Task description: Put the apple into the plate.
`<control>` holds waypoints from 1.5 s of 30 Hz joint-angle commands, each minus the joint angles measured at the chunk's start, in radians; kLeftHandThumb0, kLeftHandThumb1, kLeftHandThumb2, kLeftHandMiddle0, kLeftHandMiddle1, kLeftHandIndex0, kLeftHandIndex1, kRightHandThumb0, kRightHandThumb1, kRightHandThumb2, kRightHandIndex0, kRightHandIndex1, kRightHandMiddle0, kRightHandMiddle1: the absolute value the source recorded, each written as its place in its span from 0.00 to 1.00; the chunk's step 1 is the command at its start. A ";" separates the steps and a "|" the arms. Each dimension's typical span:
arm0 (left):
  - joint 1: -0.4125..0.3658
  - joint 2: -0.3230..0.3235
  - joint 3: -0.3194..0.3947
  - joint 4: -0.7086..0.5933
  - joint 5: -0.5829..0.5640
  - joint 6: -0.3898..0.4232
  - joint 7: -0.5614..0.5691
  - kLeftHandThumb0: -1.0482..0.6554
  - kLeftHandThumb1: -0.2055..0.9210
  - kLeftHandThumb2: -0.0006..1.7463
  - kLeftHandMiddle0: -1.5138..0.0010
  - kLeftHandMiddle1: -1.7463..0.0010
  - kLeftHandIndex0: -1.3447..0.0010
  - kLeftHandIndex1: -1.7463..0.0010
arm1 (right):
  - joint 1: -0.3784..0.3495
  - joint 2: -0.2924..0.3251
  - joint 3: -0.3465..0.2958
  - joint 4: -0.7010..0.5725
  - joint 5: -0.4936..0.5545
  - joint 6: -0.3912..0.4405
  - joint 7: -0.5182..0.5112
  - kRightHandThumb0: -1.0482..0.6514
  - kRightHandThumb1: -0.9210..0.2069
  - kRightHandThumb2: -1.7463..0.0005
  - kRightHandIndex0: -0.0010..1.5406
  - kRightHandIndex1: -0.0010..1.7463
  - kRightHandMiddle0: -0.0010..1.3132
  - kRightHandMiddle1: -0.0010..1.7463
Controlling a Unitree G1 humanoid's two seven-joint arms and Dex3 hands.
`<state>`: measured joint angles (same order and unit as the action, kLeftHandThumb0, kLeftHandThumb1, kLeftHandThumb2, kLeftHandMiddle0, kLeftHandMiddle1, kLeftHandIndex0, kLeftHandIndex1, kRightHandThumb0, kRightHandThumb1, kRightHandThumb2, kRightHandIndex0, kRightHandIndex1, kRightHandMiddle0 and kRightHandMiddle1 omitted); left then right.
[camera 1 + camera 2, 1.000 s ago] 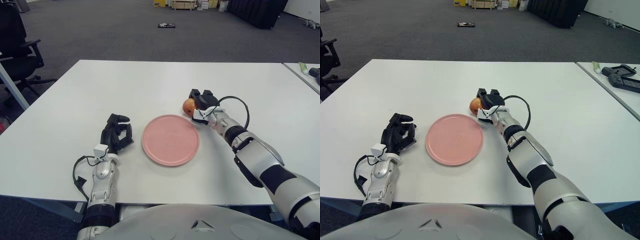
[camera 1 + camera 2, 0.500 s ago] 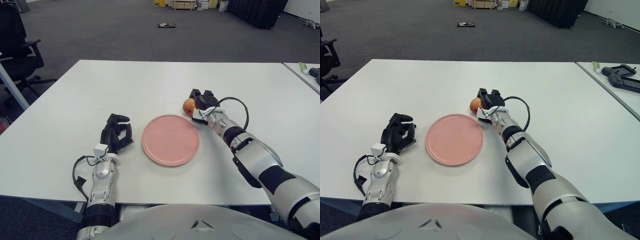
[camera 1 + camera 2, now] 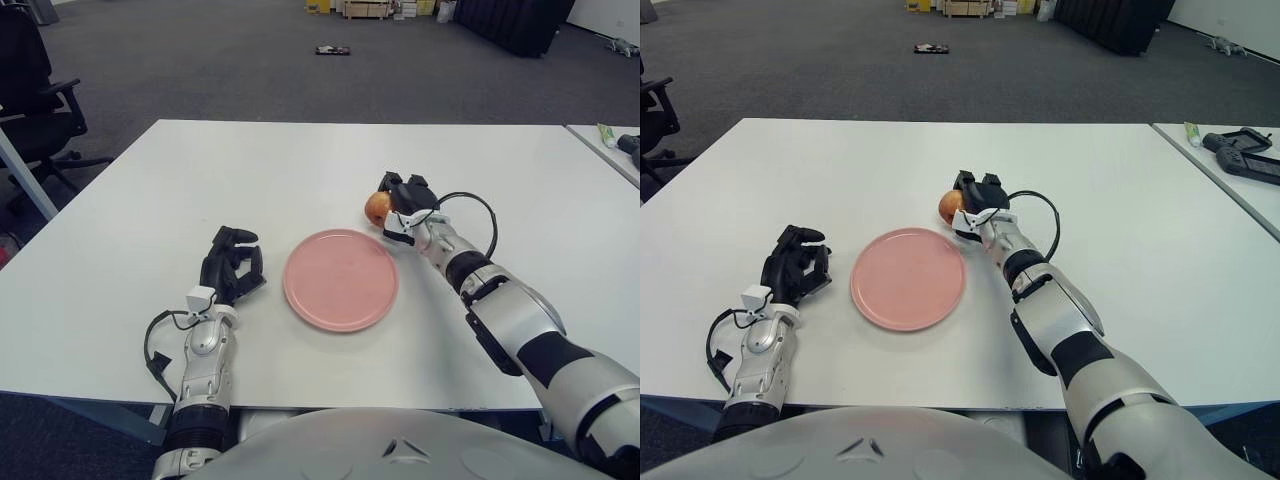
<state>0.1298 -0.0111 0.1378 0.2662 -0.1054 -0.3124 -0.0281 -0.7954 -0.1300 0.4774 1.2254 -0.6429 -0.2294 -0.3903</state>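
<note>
A red-orange apple is just beyond the far right rim of the round pink plate, which lies flat on the white table. My right hand is on the apple's right side with its black fingers curled around it, and the apple looks slightly raised off the table. My left hand rests on the table to the left of the plate, fingers curled, holding nothing.
A second table at the right edge carries a black device and a small tube. A black office chair stands at the far left. A small dark object lies on the carpet beyond the table.
My right hand has shifted slightly up and away with the apple in it; the apple now sits a little higher than before. The left hand and plate have not moved.
</note>
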 commanded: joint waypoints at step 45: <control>-0.007 -0.005 -0.003 0.092 0.012 0.002 0.021 0.37 0.63 0.63 0.43 0.00 0.65 0.00 | 0.487 -0.179 -0.006 -1.185 0.119 -0.317 0.508 0.61 0.84 0.02 0.57 0.99 0.49 1.00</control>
<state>0.1055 -0.0078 0.1341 0.3130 -0.0944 -0.3510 -0.0174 -0.3308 -0.2811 0.4497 0.0663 -0.5350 -0.5002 0.0789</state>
